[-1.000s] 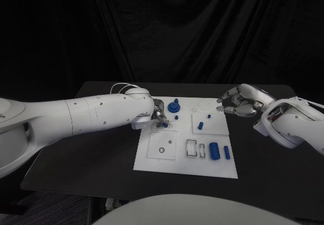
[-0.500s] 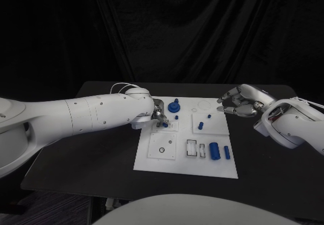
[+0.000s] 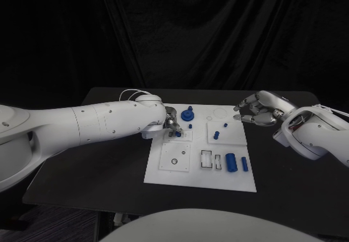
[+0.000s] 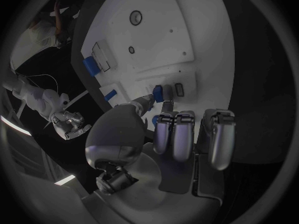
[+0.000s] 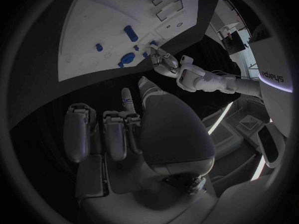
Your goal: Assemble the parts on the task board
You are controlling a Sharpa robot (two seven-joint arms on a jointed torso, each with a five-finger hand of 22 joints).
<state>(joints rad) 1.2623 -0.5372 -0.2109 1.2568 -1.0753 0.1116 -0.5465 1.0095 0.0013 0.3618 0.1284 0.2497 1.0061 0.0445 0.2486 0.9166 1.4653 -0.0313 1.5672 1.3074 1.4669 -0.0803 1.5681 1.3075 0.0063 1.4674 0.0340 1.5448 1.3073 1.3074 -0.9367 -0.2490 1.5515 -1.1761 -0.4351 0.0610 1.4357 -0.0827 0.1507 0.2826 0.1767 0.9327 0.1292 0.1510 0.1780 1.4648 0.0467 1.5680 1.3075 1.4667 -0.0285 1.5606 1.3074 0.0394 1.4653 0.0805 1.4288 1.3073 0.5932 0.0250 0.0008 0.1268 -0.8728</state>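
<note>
Left robot hand (image 3: 171, 126) pinches a small blue cylindrical part (image 4: 158, 91).

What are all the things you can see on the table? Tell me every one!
Table: one, black, under everything.
Task board: one, white, middle of the table.
Knob-shaped part: one, blue, standing at the board's far edge.
Small pegs: a few, blue, on the far half of the board; the exact number is hard to tell.
Big cylinder: one, blue, lying on the board's near right part.
Thin cylinder: one, blue, lying just right of the big one.
Left hand: silver, over the board's far left part, fingertips pinching a small blue part.
Right hand: silver, fingers curled, holding nothing, above the table by the board's far right corner.
</note>
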